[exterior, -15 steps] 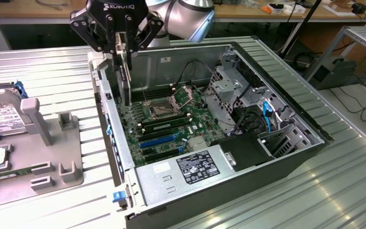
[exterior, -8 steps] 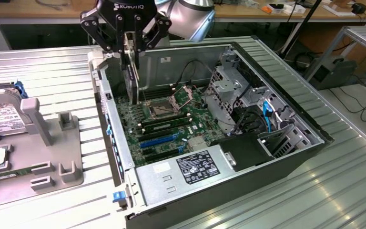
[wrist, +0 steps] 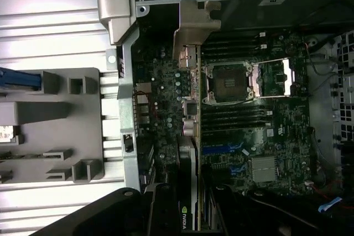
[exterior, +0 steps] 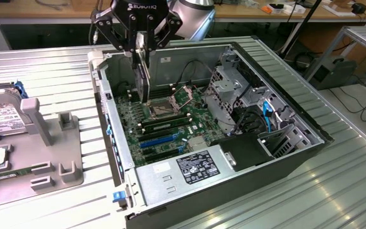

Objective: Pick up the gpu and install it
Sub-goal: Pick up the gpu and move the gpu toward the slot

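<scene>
While the drive cage (exterior: 230, 88) and CPU socket (exterior: 162, 110) crowd the open case (exterior: 278, 160), the end effector (exterior: 143, 47) grips the gpu (exterior: 144, 81) above the motherboard (exterior: 129, 119), long axis roughly level, bracket end pointing sideways.

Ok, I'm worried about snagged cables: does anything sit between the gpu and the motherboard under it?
Nothing visible does. The gpu hangs on edge over open motherboard beside the CPU socket; the blue cables lie off toward the exterior view's right.
</scene>
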{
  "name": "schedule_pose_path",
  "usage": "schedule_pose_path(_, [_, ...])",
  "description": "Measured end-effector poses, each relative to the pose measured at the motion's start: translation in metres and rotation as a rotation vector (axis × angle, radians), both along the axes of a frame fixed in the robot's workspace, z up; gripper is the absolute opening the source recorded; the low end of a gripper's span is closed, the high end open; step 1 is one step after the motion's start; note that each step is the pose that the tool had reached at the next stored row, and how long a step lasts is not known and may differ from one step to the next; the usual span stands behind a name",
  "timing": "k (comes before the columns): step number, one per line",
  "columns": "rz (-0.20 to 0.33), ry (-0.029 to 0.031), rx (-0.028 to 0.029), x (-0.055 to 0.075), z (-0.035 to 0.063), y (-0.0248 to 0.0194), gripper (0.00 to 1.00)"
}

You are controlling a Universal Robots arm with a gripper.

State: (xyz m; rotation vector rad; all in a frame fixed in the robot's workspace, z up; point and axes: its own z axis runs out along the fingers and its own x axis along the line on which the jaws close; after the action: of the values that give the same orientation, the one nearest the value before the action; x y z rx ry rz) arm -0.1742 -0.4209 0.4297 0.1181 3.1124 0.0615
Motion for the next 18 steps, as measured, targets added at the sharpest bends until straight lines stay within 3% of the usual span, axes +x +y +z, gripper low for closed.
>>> schedule_pose_path(18, [0.0,0.0001,-0.0001,0.043,0.0,0.0,0.27])
